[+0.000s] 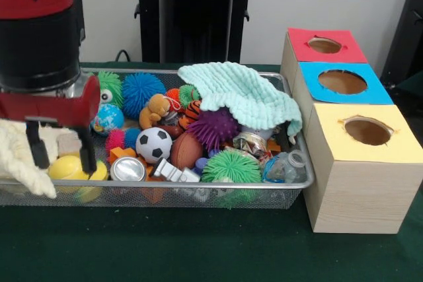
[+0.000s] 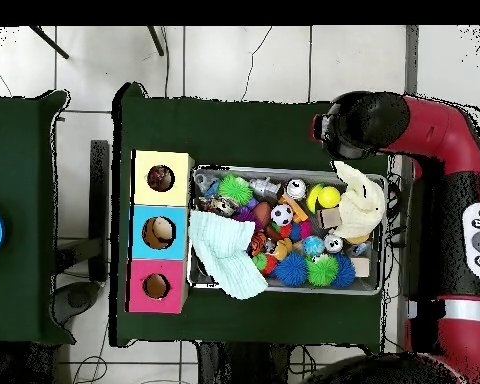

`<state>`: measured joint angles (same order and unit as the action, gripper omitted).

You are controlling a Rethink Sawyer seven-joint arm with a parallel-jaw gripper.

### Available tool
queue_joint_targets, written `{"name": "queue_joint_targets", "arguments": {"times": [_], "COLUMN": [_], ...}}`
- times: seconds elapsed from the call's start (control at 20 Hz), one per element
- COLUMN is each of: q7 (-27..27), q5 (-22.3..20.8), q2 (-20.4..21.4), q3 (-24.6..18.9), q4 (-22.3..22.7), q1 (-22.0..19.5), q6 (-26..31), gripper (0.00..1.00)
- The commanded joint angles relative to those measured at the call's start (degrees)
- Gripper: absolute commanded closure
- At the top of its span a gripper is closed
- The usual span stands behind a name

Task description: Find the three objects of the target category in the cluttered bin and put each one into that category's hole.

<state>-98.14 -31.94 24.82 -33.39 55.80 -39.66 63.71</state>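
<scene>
At the left end of the desk (image 1: 198,255) in the front view we see the hand (image 1: 59,153) hanging over the desk just in front of that end of the cluttered bin (image 1: 165,186), its two dark fingers (image 1: 86,153) spread apart and pointing down, with nothing gripped between them; a cream cloth (image 1: 23,160) lies draped just beside and partly behind them, though we cannot tell whether it touches a finger. Behind the hand, inside the bin, sits a yellow ball (image 1: 73,170), so, as we judge it, the nearest candidate lies behind the hand and the coming move would be a sideways reach back over the bin, not just a short drop. The bin is a long, shallow silver mesh basket whose long axis runs along the desk's front edge, left to right, heaped with spiky balls, a soccer ball (image 1: 153,143), a small football (image 1: 187,150), a can (image 1: 127,170) and a mint green cloth (image 1: 241,94) spilling over its right part. Past its right end, toward the desk's right edge, stand the wooden boxes, yellow top (image 1: 396,143) nearest, blue (image 1: 310,87), then red (image 1: 301,47), each with a hole
</scene>
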Motion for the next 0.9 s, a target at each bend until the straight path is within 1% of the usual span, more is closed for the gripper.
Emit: {"name": "queue_joint_targets", "arguments": {"times": [0.05, 0.2, 0.35, 0.5, 0.75, 0.9], "q7": [8.93, 7.10, 5.64, 5.78, 8.40, 9.40], "q5": [2.56, 3.16, 3.00, 1.98, -0.20, -1.10], "q2": [9.56, 11.12, 11.49, 10.01, 6.03, 5.12], "q3": [2.10, 2.30, 2.64, 2.80, 2.43, 2.30], "q4": [17.44, 20.02, 21.69, 21.69, 20.54, 21.34], "q1": [-1.61, -1.54, -1.40, -1.59, -3.08, -4.02], "q6": [3.11, 2.51, 0.67, -1.06, -4.57, -6.67], "gripper": [0.00, 0.00, 0.00, 0.00, 0.00, 0.00]}}
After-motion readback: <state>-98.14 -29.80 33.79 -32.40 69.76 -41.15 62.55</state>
